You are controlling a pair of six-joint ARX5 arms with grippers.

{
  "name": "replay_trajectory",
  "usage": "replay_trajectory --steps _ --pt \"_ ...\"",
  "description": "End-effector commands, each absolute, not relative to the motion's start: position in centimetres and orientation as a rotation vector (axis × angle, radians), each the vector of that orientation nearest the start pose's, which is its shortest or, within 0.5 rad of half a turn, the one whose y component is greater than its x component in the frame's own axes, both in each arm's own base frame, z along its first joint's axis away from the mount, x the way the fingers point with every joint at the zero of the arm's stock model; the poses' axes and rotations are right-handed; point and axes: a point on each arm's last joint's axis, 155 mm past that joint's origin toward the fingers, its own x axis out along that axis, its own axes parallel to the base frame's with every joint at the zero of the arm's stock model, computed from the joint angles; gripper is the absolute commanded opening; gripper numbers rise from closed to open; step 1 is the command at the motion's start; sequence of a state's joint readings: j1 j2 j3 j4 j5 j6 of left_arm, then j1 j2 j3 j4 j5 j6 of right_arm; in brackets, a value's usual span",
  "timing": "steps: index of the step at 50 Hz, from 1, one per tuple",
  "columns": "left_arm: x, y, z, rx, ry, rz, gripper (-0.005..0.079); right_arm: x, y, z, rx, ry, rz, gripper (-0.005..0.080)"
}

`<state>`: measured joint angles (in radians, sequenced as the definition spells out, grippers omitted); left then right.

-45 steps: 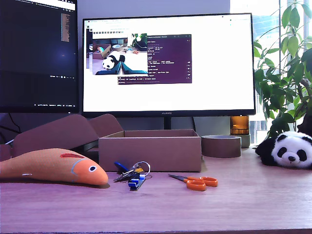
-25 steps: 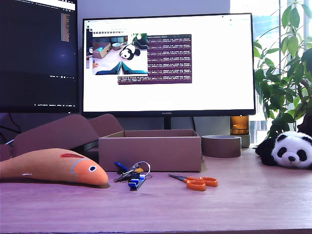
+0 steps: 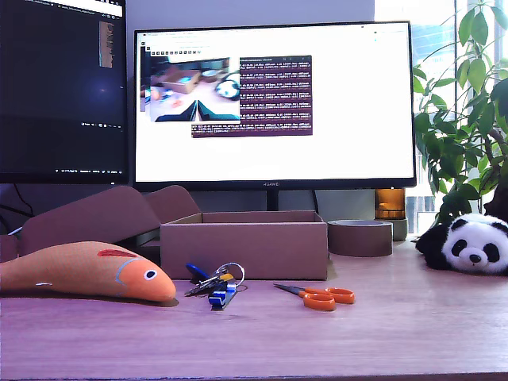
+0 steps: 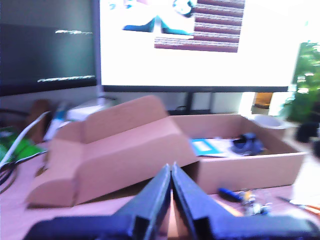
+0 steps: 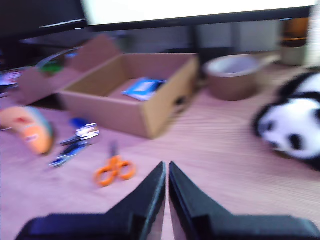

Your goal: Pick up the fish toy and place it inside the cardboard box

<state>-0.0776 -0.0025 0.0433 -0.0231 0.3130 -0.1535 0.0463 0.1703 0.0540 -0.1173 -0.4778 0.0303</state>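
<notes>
The fish toy (image 3: 87, 270), orange plush with a red fin, lies on the desk at the exterior view's left, its head towards the keys. The second wrist view shows its head (image 5: 30, 127), blurred and far from the jaws. The cardboard box (image 3: 244, 250) stands behind it at the middle, open on top, with something blue inside (image 5: 142, 87). Neither arm shows in the exterior view. My first gripper (image 4: 172, 170) is shut with nothing held and faces the tilted cardboard piece (image 4: 115, 150) and the box (image 4: 250, 170). My second gripper (image 5: 166, 167) is shut and empty above the desk, short of the box (image 5: 110, 112).
A bunch of keys (image 3: 214, 286) and orange-handled scissors (image 3: 317, 296) lie in front of the box. A tape roll (image 3: 359, 236) and a panda plush (image 3: 472, 242) are at the exterior view's right, beside a plant (image 3: 464, 103). Two monitors (image 3: 274, 103) stand behind.
Nothing on the desk has moved in the exterior view. Only the camera picture shown on the monitor has shifted.
</notes>
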Motion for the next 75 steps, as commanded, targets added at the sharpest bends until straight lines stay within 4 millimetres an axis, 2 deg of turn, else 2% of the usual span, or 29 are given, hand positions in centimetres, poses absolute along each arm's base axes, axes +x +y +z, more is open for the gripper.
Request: replay_trajectory --steps 1,9,18,25,26,28,29,35,41,47,58,63,70,73,75 --pt "23.1 -7.8 20.4 -0.128 -0.051 -0.409 -0.0014 22.8 10.1 12.2 0.09 0.246 0.546 -0.0012" --pt "22.7 -8.1 22.7 -0.125 -0.07 -0.421 -0.0019 22.4 10.8 12.2 0.104 0.253 0.58 -0.0012" --pt "23.1 -7.2 23.5 -0.059 0.053 -0.364 -0.0019 22.2 11.3 12.2 0.105 0.254 0.605 -0.0012" --pt "23.4 -7.4 24.1 0.123 0.162 -0.384 -0.0019 22.2 11.3 12.2 0.104 0.255 0.607 -0.0012" --pt "23.4 -7.6 24.1 0.192 0.17 -0.401 -0.0019 22.2 11.3 12.2 0.104 0.255 0.607 -0.0012" --pt "23.5 -7.9 23.9 0.207 0.214 -0.426 -0.0019 22.1 11.4 12.2 0.105 0.255 0.608 -0.0012" --pt "23.4 -8.1 24.1 0.313 0.21 -0.454 -0.0019 22.1 11.4 12.2 0.105 0.255 0.612 -0.0012" --pt "22.9 -9.3 23.1 0.582 0.281 -0.604 -0.002 21.3 12.4 12.3 0.114 0.26 0.681 -0.0012" --pt "22.9 -9.6 21.2 0.762 0.4 -0.73 -0.0021 20.2 13.8 12.4 0.14 0.273 0.769 -0.0012" --pt "23.1 -10.6 19.9 0.834 0.492 -0.847 -0.0021 19.3 14.9 12.6 0.164 0.286 0.831 -0.0012" --pt "25.1 -12.4 18.3 0.874 0.596 -0.951 -0.001 17.6 16.9 12.6 0.15 0.294 0.941 -0.0012" --pt "26.0 -12.2 17.3 0.923 0.65 -0.941 -0.0011 17.7 17.0 12.5 0.139 0.294 0.929 -0.0012" --pt "26.3 -12.4 16.0 0.982 0.69 -0.955 -0.001 18.2 16.6 12.3 0.126 0.295 0.887 -0.0012" --pt "26.4 -12.7 15.8 0.998 0.686 -0.973 0.0055 18.3 16.5 12.2 0.125 0.297 0.88 -0.0012" --pt "26.5 -13.0 15.5 1.012 0.682 -0.987 0.02 18.3 16.5 12.2 0.117 0.293 0.881 -0.0012"
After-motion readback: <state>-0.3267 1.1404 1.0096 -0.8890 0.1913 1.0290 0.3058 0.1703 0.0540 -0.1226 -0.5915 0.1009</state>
